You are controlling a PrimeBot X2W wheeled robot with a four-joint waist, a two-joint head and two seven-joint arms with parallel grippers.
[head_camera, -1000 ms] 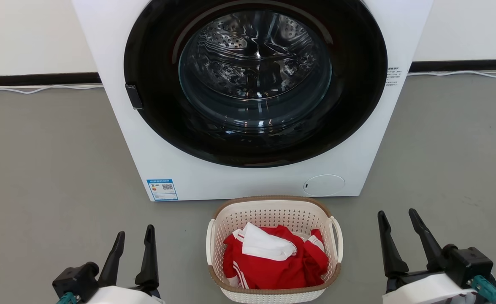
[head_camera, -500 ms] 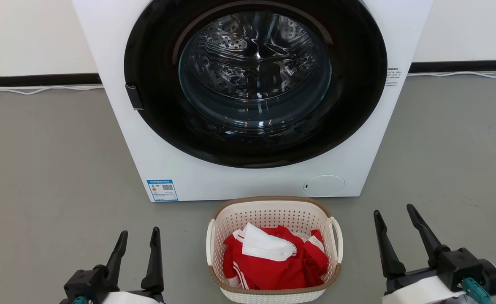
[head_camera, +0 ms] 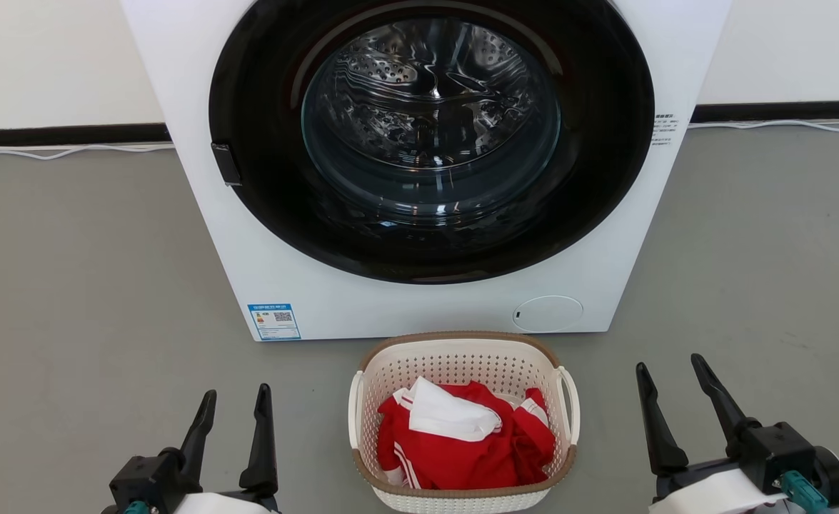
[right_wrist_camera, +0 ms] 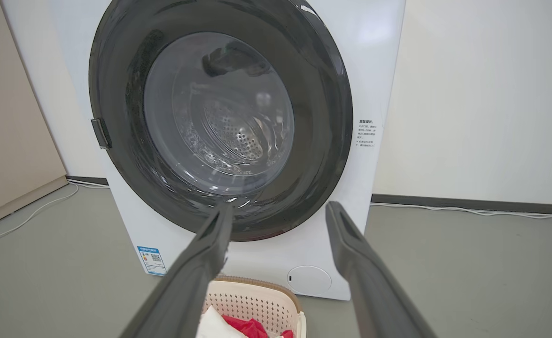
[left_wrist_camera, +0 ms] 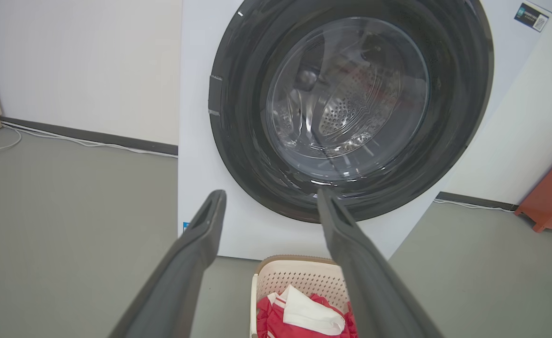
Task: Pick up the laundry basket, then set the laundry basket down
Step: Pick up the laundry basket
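Cream plastic, punched with holes and capped by a brown woven-look rim: the laundry basket (head_camera: 455, 368) stands on the grey floor (head_camera: 91, 285), just in front of the washing machine (head_camera: 262, 235) and below its closed round door. Red and white clothes (head_camera: 462, 450) lie heaped inside.

My left pincer (head_camera: 236, 394) and right pincer (head_camera: 669, 364) are held high on either side of the basket, both well apart from it. Each has its fingers spread wide and holds nothing.

I judge the load light: a thin shell and a few soft garments. The perforated walls will likely flex if squeezed, and the smooth plastic may slip under a pinch from one side. The firmest holds look to be the two white loops, the left handle (head_camera: 353, 407) and the right handle (head_camera: 573, 403). One pincer on each should keep the basket level. The lift has not begun.
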